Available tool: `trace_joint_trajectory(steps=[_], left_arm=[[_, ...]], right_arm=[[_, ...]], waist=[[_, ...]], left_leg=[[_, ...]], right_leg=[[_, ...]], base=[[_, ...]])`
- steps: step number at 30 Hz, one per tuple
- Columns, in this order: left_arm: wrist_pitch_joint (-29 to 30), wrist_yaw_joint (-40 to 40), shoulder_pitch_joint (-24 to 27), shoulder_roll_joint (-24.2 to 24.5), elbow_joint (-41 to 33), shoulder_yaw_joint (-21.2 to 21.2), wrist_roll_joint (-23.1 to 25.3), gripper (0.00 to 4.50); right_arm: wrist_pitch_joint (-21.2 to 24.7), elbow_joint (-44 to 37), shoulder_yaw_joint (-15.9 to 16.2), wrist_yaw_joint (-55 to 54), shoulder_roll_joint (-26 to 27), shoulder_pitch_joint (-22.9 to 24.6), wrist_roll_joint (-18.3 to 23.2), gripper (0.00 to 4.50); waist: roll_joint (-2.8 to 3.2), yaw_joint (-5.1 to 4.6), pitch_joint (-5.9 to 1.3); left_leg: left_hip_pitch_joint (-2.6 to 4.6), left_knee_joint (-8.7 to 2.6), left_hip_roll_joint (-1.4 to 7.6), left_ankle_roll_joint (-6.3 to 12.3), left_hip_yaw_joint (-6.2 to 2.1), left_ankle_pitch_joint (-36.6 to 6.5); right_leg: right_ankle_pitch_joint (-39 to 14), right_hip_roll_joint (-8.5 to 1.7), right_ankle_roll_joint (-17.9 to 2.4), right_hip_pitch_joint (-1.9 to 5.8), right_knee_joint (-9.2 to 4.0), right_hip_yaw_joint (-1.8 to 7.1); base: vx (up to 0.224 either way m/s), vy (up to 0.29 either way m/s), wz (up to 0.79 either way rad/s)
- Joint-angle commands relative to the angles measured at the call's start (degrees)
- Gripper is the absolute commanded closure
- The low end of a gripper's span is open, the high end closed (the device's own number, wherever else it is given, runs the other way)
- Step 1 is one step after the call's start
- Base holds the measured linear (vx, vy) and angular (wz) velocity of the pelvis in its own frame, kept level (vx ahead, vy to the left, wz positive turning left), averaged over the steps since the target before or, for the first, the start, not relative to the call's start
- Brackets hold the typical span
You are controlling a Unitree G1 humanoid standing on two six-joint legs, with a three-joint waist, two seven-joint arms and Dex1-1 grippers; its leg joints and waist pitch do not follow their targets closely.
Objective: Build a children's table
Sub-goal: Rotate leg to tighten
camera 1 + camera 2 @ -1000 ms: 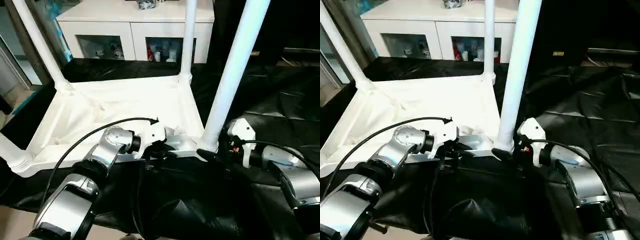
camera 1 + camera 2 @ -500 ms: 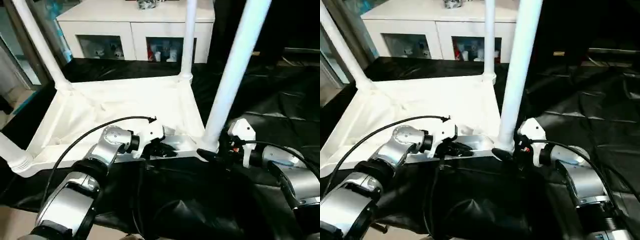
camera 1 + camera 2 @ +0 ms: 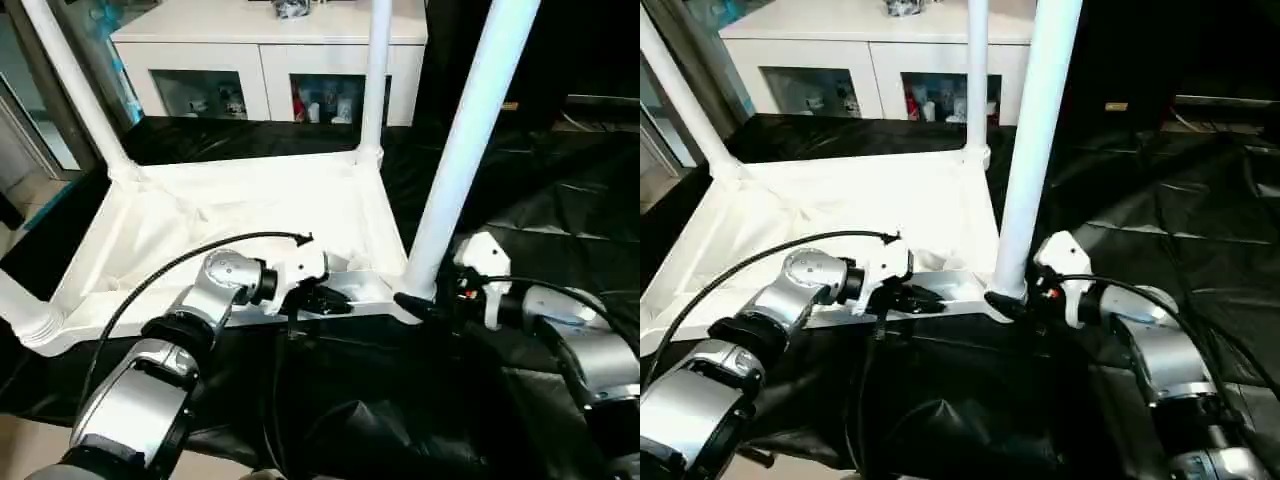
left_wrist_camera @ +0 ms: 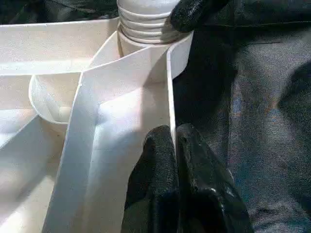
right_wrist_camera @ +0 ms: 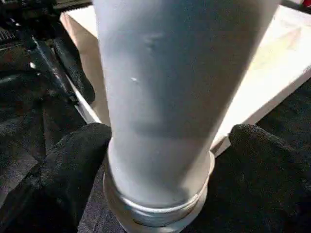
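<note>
The children's table (image 3: pixel 250 200) lies upside down on the black-covered work table, its white legs pointing up. My left gripper (image 3: pixel 335 300) is at the near rim, shut on the thin rim wall (image 4: pixel 170 97), one black finger on each side of it. The near right leg (image 3: pixel 465 150) rises from its corner socket (image 4: pixel 146 24). Low at that leg's base, my right gripper (image 3: pixel 415 305) stands open with a finger on either side of the leg (image 5: pixel 165 97). Its fingers (image 5: pixel 73 170) sit close to the ribbed collar.
A white cabinet (image 3: pixel 270 50) with glass doors stands behind the work table. Wrinkled black cover (image 3: pixel 560 200) spreads to the right and in front. Further legs rise at the far right (image 3: pixel 378 70), far left (image 3: pixel 75 80) and near left (image 3: pixel 20 310). A black cable (image 3: pixel 200 255) arcs over my left forearm.
My left gripper's fingers have closed onto the table's near rim. The right gripper has stayed around the leg's base.
</note>
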Motion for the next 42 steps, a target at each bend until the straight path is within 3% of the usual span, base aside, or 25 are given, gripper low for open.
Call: trace_joint_trajectory(steps=[1,10,12,21,26,30,31,32,34,36,37,38,39,40,42], left_arm=[[0.0,-1.3,0.4,0.8,2.1,-1.7,2.8,4.50],[-0.3,-1.2,0.1,0.9,2.9,-1.6,2.8,4.50],[-0.3,-1.1,0.1,0.9,2.9,-1.5,2.9,4.50],[-0.2,0.4,0.6,0.9,3.0,-0.6,2.4,4.50],[1.4,5.6,0.5,0.2,3.3,0.4,2.5,4.50],[5.2,11.5,-0.3,-2.5,3.2,1.9,1.7,4.50],[6.3,13.4,-0.7,-4.2,3.2,2.2,1.5,4.50],[6.9,14.5,-1.0,-5.1,3.3,2.3,1.5,4.50],[7.2,19.0,-1.9,-8.2,4.0,1.8,2.5,4.50],[7.7,21.2,-2.5,-10.3,4.4,1.7,2.7,4.50],[7.7,22.0,-2.7,-11.0,4.5,1.5,2.9,4.50],[7.7,22.4,-2.7,-11.3,4.5,1.4,3.0,4.50],[7.5,22.8,-2.9,-12.2,4.5,1.0,3.3,4.50],[7.4,22.9,-3.1,-13.8,4.2,0.4,3.8,4.50],[7.4,22.2,-3.0,-14.2,3.8,0.1,4.0,4.50]], right_arm=[[-0.5,0.7,0.8,1.2,0.0,-1.3,-0.2,0.33],[-1.5,3.1,1.8,2.4,0.4,-2.0,-0.8,1.04],[-1.8,3.7,2.1,2.6,0.6,-2.1,-1.2,1.40],[-3.1,5.3,3.3,2.6,1.6,-1.5,-1.7,1.72],[-3.8,5.5,2.7,-1.3,3.6,0.9,-2.7,1.73],[-2.3,8.5,-0.1,-12.4,8.0,1.3,-3.8,1.74],[-1.6,9.5,-1.7,-16.9,10.6,1.1,-3.2,1.74],[-1.4,10.2,-2.3,-19.6,12.0,0.8,-3.3,1.74],[-0.6,11.7,-2.7,-25.1,15.8,-0.1,-3.9,1.74],[-0.8,12.8,-2.0,-27.5,18.1,-1.2,-4.6,1.74],[-1.0,13.0,-1.6,-27.5,18.9,-1.5,-4.6,1.74],[-1.1,13.0,-1.4,-27.4,19.3,-1.7,-4.6,1.39],[-1.5,13.2,-0.9,-27.5,20.4,-2.3,-4.6,1.18],[-2.2,13.3,-0.2,-27.0,22.6,-3.4,-4.3,1.04],[-2.6,13.3,0.3,-26.6,23.0,-3.8,-4.5,0.84]], waist=[[-1.41,0.00,-3.46],[-1.47,0.03,-3.42],[-1.68,0.05,-3.37],[-1.73,0.03,-3.27],[-1.35,-0.05,-3.23],[-1.31,-0.71,-2.56],[-1.50,-0.99,-2.42],[-1.01,-1.39,-2.31],[-0.94,-2.21,-2.13],[-0.35,-2.86,-1.87],[-0.69,-3.28,-1.76],[-0.54,-3.37,-1.71],[-0.25,-4.04,-1.57],[0.34,-4.49,-1.78],[0.51,-4.59,-1.86]], left_leg=[[0.86,-4.22,2.00,3.66,-0.86,-14.0],[0.90,-4.26,2.06,3.55,-0.84,-14.2],[0.87,-4.29,2.07,3.68,-0.84,-14.1],[0.92,-4.38,2.09,3.41,-0.85,-14.9],[0.98,-4.49,2.09,3.04,-0.90,-15.5],[1.57,-5.09,1.86,0.33,-1.20,-21.7],[1.73,-5.21,1.69,-0.14,-1.42,-23.5],[1.84,-5.31,1.64,-0.73,-1.63,-24.9],[2.21,-5.55,1.57,-1.37,-1.99,-28.2],[2.80,-5.76,1.38,-1.99,-2.27,-31.8],[3.26,-5.65,1.07,-1.75,-2.43,-33.5],[3.62,-5.64,1.00,-1.53,-2.46,-34.3],[3.70,-5.94,0.99,-1.16,-2.69,-35.9],[3.30,-6.53,1.23,-0.81,-3.09,-36.5],[3.15,-6.93,1.42,-0.80,-3.32,-37.1]], right_leg=[[-11.7,-2.33,-15.0,2.65,-3.88,1.24],[-12.9,-2.40,-14.8,2.55,-4.00,1.29],[-13.7,-2.40,-14.5,2.53,-4.07,1.31],[-15.6,-2.46,-13.9,2.41,-4.26,1.36],[-16.1,-2.38,-13.7,2.31,-4.32,1.35],[-25.8,-2.47,-11.4,1.67,-5.41,1.27],[-29.7,-2.49,-9.9,1.57,-5.87,1.16],[-31.8,-2.59,-9.1,1.26,-6.17,1.15],[-34.7,-2.39,-7.6,1.06,-6.69,0.74],[-36.9,-2.22,-6.2,0.88,-7.37,0.12],[-38.9,-2.12,-4.9,0.70,-8.09,-0.43],[-39.5,-2.07,-4.5,0.56,-8.51,-0.61],[-39.4,-1.93,-3.8,0.82,-8.99,-1.19],[-36.6,-2.22,-4.1,1.80,-8.96,-1.75],[-34.3,-2.35,-4.5,2.24,-8.83,-2.03]], base=[[0.000,0.000,0.00],[0.000,0.000,0.00],[0.000,0.000,0.00],[0.000,0.000,0.00],[0.000,0.000,0.00],[-0.013,0.001,-0.01],[0.000,0.000,0.00],[0.000,0.000,0.00],[0.000,0.000,0.00],[-0.025,0.020,-0.01],[-0.050,0.041,-0.02],[0.000,0.000,0.00],[0.000,0.000,0.00],[0.000,0.000,0.00],[0.000,0.000,0.00]])
